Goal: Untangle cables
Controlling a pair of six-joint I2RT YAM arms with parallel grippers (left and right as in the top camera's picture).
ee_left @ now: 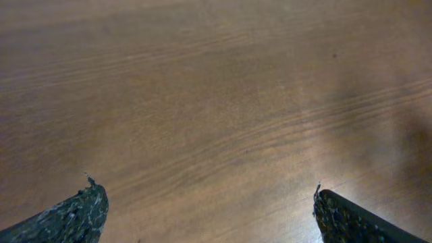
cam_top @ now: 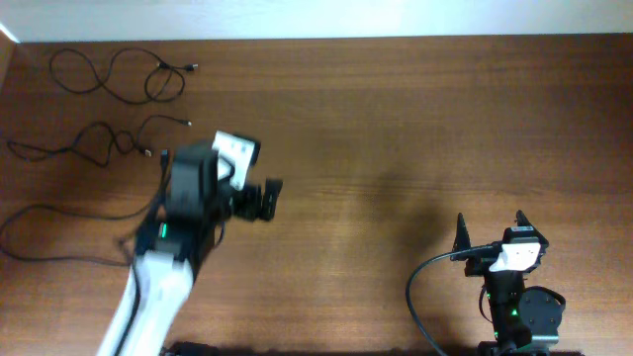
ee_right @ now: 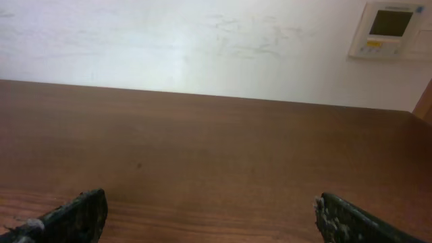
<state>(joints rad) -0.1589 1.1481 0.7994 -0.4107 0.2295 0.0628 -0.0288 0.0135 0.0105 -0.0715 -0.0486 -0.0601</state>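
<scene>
Cables (cam_top: 183, 66) lie as separate wavy strands at the far left of the desk (cam_top: 396, 119). Your left hand (cam_top: 265, 200) hovers just right of them, jaws wide, holding nothing. Your right hand (cam_top: 491, 225) sits well apart, likewise spread and empty.

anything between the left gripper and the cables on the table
Nothing visible on the table does. The cables lie on bare wood at the far left; the left gripper points away from them, so only its own arm sits between.

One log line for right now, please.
left claw open, empty, over table | right claw open, empty, near edge | cables separate, far left, untouched
</scene>
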